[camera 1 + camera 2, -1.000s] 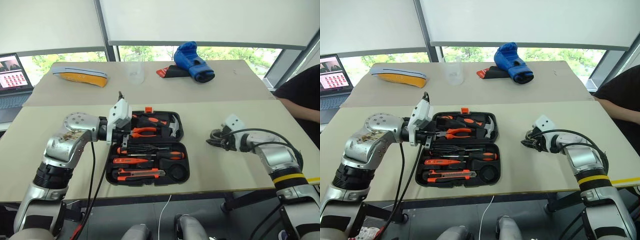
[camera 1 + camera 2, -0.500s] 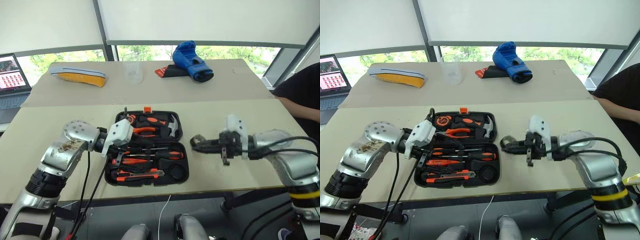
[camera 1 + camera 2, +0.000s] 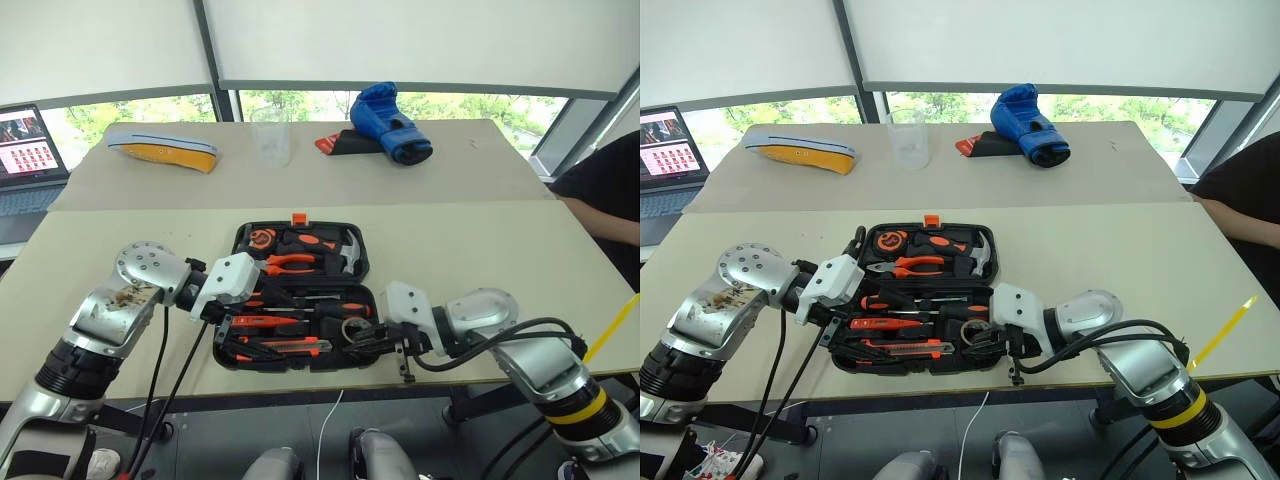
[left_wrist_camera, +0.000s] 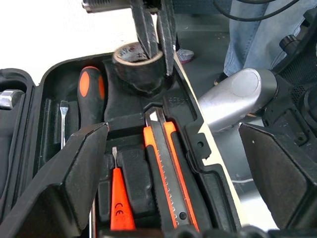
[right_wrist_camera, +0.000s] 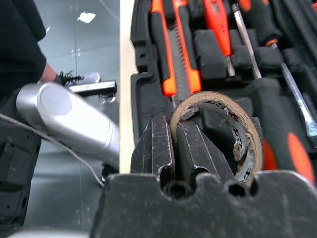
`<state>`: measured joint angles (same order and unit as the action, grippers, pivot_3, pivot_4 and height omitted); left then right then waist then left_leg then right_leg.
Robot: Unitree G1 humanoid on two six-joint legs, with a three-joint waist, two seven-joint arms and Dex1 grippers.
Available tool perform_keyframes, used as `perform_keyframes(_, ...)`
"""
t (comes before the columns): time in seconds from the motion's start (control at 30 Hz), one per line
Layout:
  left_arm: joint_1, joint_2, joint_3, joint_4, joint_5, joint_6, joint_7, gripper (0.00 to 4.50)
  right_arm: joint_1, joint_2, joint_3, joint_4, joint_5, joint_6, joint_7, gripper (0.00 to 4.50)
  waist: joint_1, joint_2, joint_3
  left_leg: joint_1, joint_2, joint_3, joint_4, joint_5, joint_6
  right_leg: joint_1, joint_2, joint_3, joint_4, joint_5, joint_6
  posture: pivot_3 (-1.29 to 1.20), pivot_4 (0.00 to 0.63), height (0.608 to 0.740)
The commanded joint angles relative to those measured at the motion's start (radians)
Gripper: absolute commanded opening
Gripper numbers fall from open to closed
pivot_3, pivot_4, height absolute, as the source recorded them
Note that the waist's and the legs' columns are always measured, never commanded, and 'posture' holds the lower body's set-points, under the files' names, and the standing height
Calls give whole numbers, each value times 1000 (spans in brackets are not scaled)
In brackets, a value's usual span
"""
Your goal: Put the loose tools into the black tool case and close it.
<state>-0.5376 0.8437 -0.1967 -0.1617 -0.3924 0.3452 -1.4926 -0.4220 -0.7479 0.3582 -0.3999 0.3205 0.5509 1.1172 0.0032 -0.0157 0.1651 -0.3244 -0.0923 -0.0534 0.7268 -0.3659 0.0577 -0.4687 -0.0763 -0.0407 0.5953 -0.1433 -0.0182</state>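
Since 1 s ago, R gripper has swung in from the bare table on the right to the front right corner of the black tool case, fingers now pinched on the wall of the small dark tape roll, one finger inside the ring, one outside. Roll sits at the round pocket in the case's near half, lying about flat. L gripper has dropped a little over the case's left side; fingers spread wide, nothing between them. Case lies open on the near table, lid half away from the robot w/ orange latch at far edge. Utility knife lies in its slot just beside the roll; slim orange screwdriver next to it. Orange-black screwdriver is seated farther in.
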Motion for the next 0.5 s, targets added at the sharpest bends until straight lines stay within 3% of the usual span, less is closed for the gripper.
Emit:
perform_keyframes(0.03,-10,9,30,-24,-6,1,17,4500,-2,4,22,6,-37,-15,-5,808,0,0,0,0,0,0,0,0,0,0,0,0,0,0,0,0,150,731)
perform_keyframes(0.1,-10,9,32,-26,-10,5,22,4500,10,-25,34,-8,-43,-18,28,1185,1,0,0,0,0,0,0,0,0,0,0,0,0,0,0,0,150,731)
perform_keyframes(0.4,-26,-6,34,25,13,-4,61,4500,-14,-52,-85,-69,100,67,64,4271,4,0,0,0,0,0,0,0,0,0,0,0,0,0,0,0,150,731)
perform_keyframes(0.5,-23,-17,59,36,11,26,120,4500,-25,-49,-166,-45,138,99,33,4454,6,0,0,0,0,0,0,0,0,0,0,1,0,0,0,0,150,731)
